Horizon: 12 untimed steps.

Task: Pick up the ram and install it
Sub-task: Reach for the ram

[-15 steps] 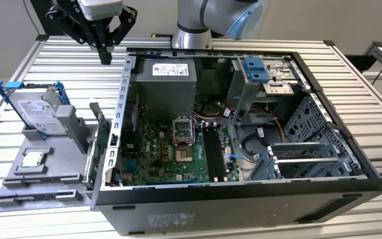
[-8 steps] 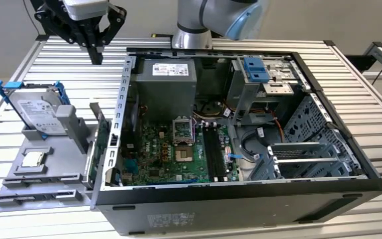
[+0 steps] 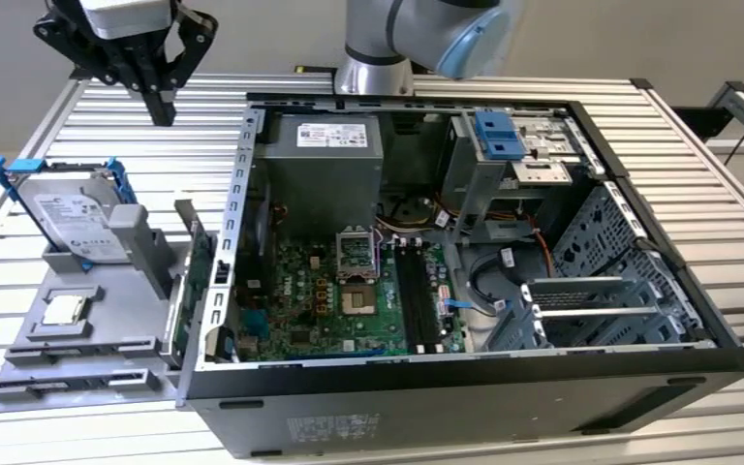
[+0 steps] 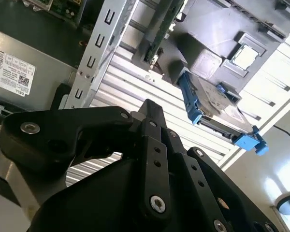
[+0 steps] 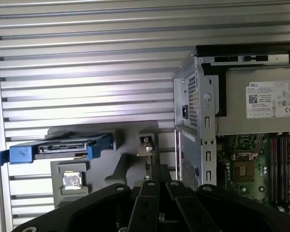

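While the pincer hangs high over the far corner of the slatted surface on the exterior view's left, its fingers are drawn together on nothing, so the pick-up has not yet begun. The ram stands on edge in a slot of the grey holder, near that same side edge of the surface and along the holder's front edge in the exterior view (the hard drive in its blue frame and the processor chip sit in the same holder, farther back). To take it cleanly, I judge the fingers must part first, line up across the stick's thin faces near mid-length, and descend straight, minding the case wall close by.
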Tool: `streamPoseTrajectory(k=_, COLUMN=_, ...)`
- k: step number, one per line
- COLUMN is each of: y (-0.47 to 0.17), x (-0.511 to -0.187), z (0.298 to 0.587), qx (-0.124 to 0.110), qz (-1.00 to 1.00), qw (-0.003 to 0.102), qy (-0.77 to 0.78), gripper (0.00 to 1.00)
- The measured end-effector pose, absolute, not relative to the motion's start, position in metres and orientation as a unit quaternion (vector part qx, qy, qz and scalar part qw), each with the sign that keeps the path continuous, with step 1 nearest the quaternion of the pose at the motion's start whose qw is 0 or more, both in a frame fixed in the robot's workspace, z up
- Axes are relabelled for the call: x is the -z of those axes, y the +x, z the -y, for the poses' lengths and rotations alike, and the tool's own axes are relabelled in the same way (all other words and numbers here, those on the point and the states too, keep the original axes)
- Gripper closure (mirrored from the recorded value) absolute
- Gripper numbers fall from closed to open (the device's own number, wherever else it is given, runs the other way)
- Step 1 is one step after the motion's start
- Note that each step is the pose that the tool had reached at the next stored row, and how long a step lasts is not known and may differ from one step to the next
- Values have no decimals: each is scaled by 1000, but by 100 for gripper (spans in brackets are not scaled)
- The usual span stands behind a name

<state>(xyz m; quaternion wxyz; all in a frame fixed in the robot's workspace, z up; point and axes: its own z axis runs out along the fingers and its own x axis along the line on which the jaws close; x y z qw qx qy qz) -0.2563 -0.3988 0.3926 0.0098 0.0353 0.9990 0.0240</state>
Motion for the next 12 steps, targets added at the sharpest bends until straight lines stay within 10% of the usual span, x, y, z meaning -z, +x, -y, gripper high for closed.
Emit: streamPoseTrajectory(k=12, y=-292, x=-393, z=399, qx=-24, qz=-999, qw=10, qy=35, gripper=100)
